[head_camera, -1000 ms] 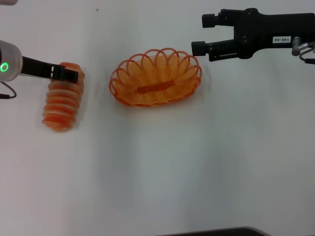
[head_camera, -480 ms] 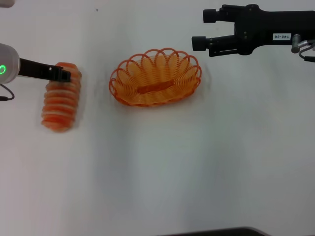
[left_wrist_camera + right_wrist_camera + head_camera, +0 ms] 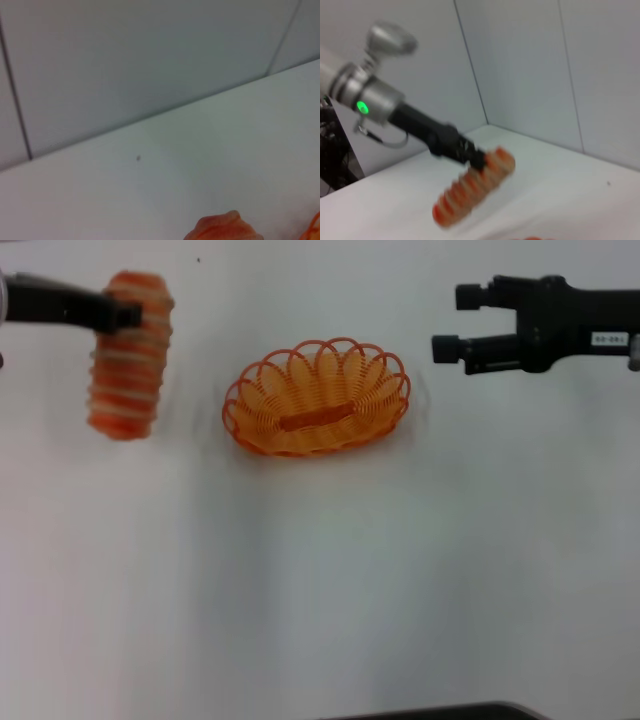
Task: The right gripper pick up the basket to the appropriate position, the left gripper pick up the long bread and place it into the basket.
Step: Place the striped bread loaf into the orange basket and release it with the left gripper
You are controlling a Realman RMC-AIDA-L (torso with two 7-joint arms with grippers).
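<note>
The long bread (image 3: 126, 365), orange-red with pale stripes, hangs in the air at the far left, held by its far end. My left gripper (image 3: 128, 313) is shut on it. The right wrist view shows the same grip (image 3: 476, 159), with the bread (image 3: 470, 195) hanging clear of the table. The bread's end also shows in the left wrist view (image 3: 222, 230). The orange wire basket (image 3: 318, 398) stands empty on the table at centre, to the right of the bread. My right gripper (image 3: 450, 322) is open and empty, to the right of the basket and apart from it.
The white table (image 3: 320, 580) runs up to a pale wall (image 3: 150, 55) behind it. A dark edge (image 3: 440, 712) shows at the table's front. A small dark speck (image 3: 198, 259) lies on the table behind the basket.
My left gripper has lifted the bread off the table and carried it up and away from me. My right gripper has drawn back to the right, away from the basket.
</note>
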